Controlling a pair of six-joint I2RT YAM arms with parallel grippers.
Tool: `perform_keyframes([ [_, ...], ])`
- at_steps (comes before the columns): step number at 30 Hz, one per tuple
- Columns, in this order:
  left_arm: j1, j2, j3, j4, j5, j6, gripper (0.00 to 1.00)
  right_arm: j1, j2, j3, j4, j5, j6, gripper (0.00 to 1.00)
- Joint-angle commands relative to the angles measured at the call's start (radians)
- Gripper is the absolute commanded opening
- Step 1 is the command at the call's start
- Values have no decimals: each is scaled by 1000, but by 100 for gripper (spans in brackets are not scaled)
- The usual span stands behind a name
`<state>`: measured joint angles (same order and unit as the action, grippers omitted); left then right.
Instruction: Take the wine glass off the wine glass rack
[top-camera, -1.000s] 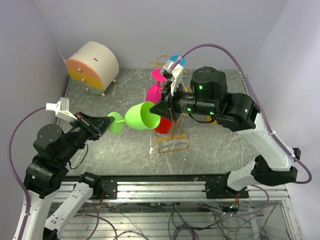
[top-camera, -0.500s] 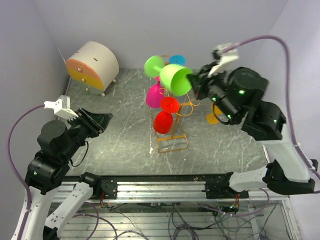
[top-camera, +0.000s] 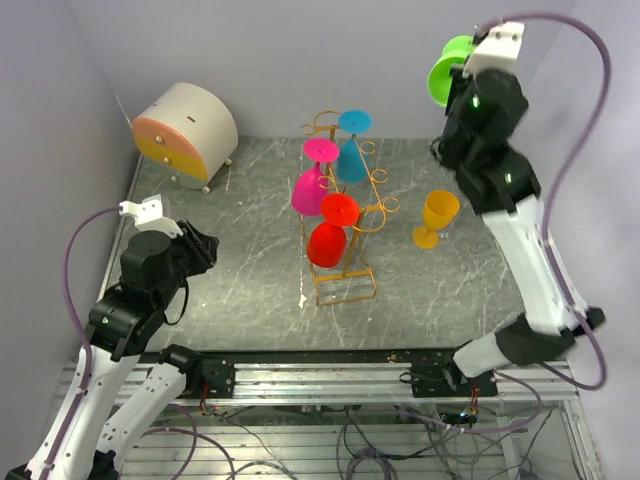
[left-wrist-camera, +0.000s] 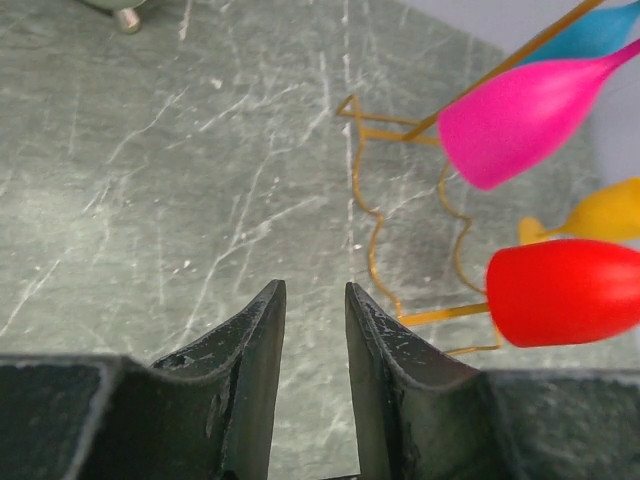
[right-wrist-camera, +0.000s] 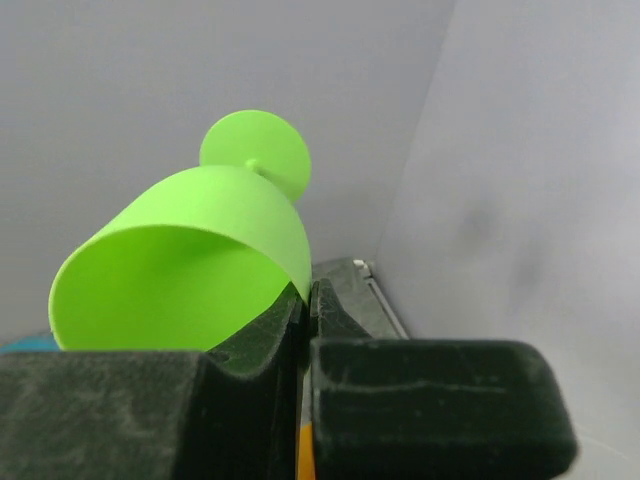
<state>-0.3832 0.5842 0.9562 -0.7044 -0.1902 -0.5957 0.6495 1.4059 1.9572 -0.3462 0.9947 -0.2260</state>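
Observation:
A green wine glass (top-camera: 443, 72) (right-wrist-camera: 190, 270) is held high at the far right, near the back wall. My right gripper (top-camera: 466, 82) (right-wrist-camera: 307, 292) is shut on its rim, one finger inside the bowl and one outside. The golden wire wine glass rack (top-camera: 345, 283) (left-wrist-camera: 372, 232) stands mid-table with a pink glass (top-camera: 309, 188) (left-wrist-camera: 520, 115), a red glass (top-camera: 327, 242) (left-wrist-camera: 565, 292) and a blue glass (top-camera: 350, 157) hanging on it. My left gripper (top-camera: 204, 246) (left-wrist-camera: 312, 292) is open and empty, well above the table at the left, well apart from the rack.
A yellow glass (top-camera: 436, 218) stands upright on the table right of the rack. A round cream box with orange drawers (top-camera: 185, 130) sits at the back left. Walls close in on both sides and behind.
My left gripper let go of the green glass's foot, opened and drew back to the left. The right arm swung the glass up and away to the far right.

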Motion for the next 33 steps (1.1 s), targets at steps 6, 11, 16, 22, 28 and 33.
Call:
perform_keyframes([
  [6,-5,-27,-114,71,-77,72,39,-731,395,270,-565,-807,600,0],
  [11,-4,-64,-135,88,-84,74,40,-880,375,27,-518,-940,689,0],
  [16,-5,-61,-131,81,-85,86,40,-899,290,-196,-464,-956,688,0],
  [22,-5,-62,-130,77,-74,85,39,-901,197,-404,-412,-939,686,0],
  [28,-5,-98,-130,71,-84,80,39,-901,187,-452,-414,-886,687,0],
  [33,-6,-118,-130,65,-90,76,39,-901,197,-467,-445,-850,671,0],
])
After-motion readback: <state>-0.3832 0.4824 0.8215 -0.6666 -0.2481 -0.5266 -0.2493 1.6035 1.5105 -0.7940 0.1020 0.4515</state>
